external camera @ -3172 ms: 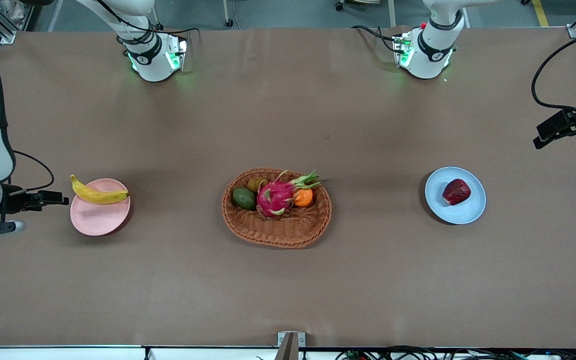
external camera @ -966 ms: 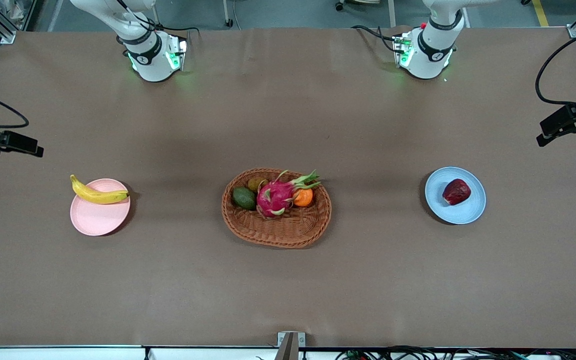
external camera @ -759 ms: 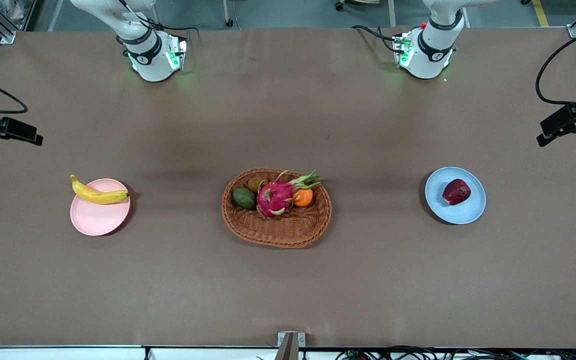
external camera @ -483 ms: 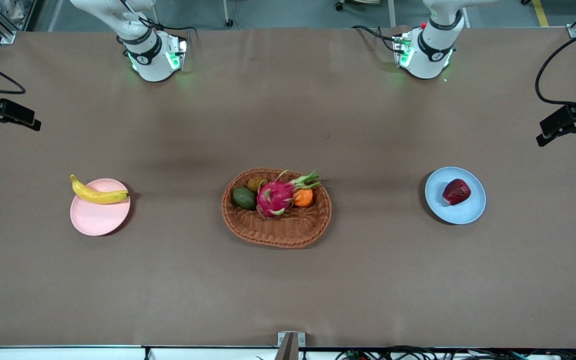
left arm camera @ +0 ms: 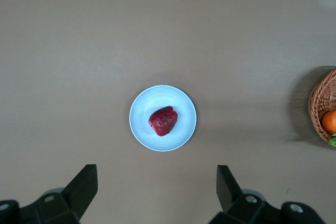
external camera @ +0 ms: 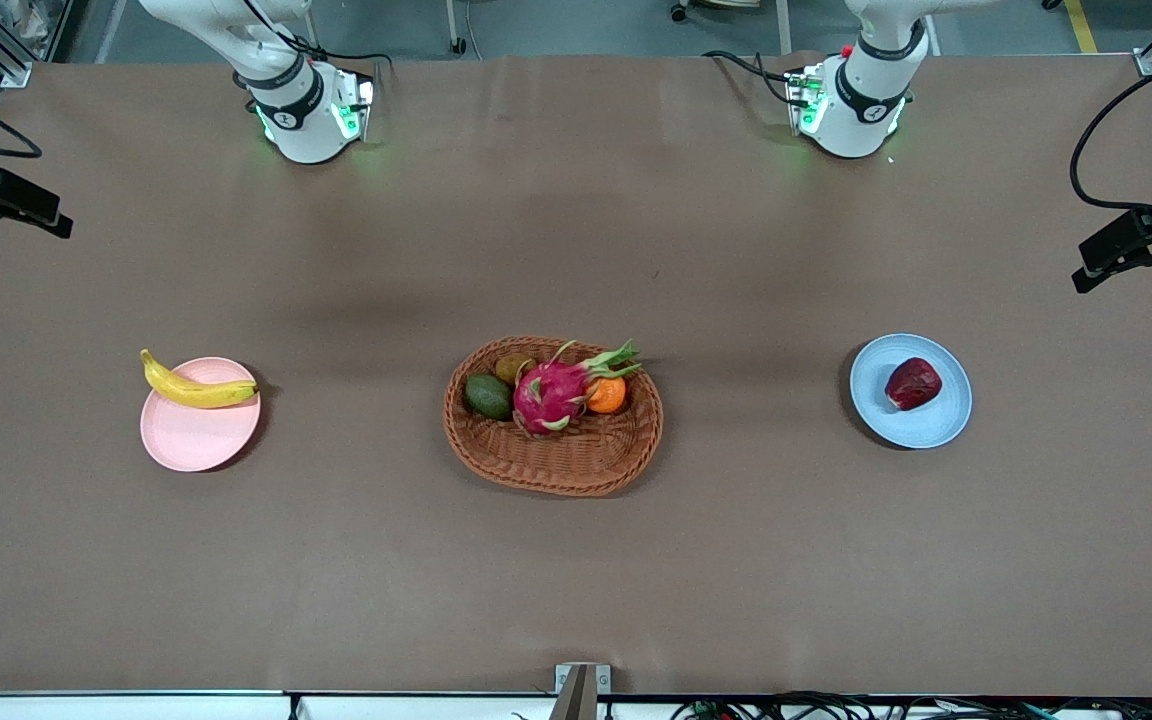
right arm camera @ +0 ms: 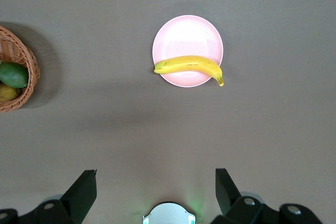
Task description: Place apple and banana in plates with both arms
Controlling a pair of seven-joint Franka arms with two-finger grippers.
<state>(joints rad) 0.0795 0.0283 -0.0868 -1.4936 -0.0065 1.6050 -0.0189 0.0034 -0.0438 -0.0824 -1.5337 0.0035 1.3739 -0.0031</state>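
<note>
The yellow banana [external camera: 198, 386] lies across the edge of the pink plate [external camera: 196, 435] that is farther from the front camera, toward the right arm's end of the table; both also show in the right wrist view, banana [right arm camera: 190, 65] and plate [right arm camera: 187, 38]. The dark red apple [external camera: 913, 383] sits on the blue plate [external camera: 921, 425] toward the left arm's end, and in the left wrist view too [left arm camera: 163, 120]. My left gripper [left arm camera: 157, 169] is open and empty, high over bare table beside the blue plate. My right gripper [right arm camera: 156, 173] is open and empty, high over bare table apart from the pink plate.
A brown wicker basket [external camera: 556, 475] stands mid-table between the plates, holding a pink dragon fruit [external camera: 548, 392], an orange [external camera: 607, 395], an avocado [external camera: 488, 396] and one more small fruit. The right arm's base [right arm camera: 169, 214] shows between my right fingers.
The right arm's hand has risen from beside the pink plate and drawn back toward the robots' side of the table. The left arm has barely moved. The fruit and plates have stayed put.
</note>
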